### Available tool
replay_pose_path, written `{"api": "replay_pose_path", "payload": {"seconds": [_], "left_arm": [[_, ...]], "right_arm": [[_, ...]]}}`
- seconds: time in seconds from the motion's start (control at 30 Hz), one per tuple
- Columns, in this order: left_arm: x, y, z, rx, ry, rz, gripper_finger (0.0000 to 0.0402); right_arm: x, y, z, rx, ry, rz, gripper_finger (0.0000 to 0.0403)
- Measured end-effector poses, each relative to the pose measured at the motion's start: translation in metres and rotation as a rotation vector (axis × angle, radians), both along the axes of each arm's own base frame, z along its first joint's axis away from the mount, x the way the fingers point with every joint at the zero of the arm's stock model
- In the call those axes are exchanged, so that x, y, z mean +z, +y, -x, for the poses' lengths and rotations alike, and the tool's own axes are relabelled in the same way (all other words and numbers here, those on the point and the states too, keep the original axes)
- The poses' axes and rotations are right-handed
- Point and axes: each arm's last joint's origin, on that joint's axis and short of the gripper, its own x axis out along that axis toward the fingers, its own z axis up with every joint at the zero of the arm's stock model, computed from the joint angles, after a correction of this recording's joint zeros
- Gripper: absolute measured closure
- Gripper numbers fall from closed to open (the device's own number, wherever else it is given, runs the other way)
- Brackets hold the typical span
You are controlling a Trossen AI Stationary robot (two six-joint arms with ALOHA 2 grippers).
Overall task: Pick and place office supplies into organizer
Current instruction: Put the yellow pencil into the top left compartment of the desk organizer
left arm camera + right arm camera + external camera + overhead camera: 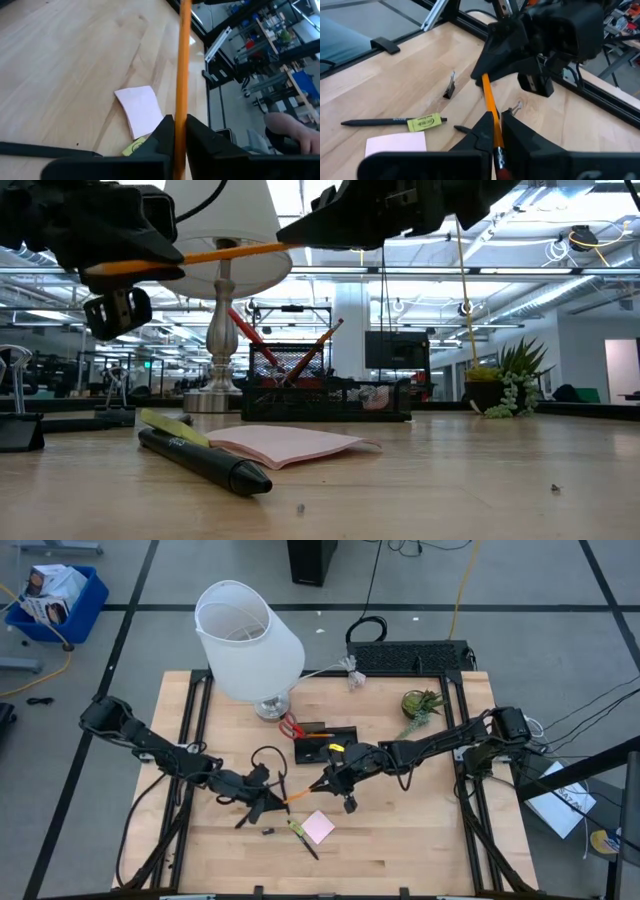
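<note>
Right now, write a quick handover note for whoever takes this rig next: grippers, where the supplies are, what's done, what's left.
Left gripper: shut on the orange pencil, held above the table.
Right gripper: shut on the same pencil's other end, mid-handoff.
Organizer: by the lamp base, already holding red-handled scissors and pencils.
Left on the table: pink sticky pad, black pen, yellow-green packet, binder clips.

Orange pencil airborne, level; pink pad, black pen flat; organizer behind.
</note>
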Motion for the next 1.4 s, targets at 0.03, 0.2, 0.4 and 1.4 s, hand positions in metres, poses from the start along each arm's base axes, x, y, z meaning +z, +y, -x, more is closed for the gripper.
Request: {"api": "replay_pose_path", "payload": {"seconds": [0.03,0.2,0.4,1.4], "left_arm": [[0.000,0.000,0.000,-0.003,-0.002,-0.005,0.0378],[0.000,0.000,0.000,0.008,0.005,-0.001,0.0374],[-0.003,0.001,0.001,0.025,0.017,-0.030,0.0371],[0.024,0.004,-0.008,0.140,-0.317,-0.274,0.0378]], "right_arm": [[0.000,0.000,0.000,0.000,0.000,0.000,0.0385],[0.000,0.000,0.000,-0.009,-0.003,0.004,0.0370],[0.015,0.004,0.006,-0.081,-0.019,-0.051,0.0301],[-0.043,-0.018,0.083,-0.279,-0.356,-0.577,0.0242]]}}
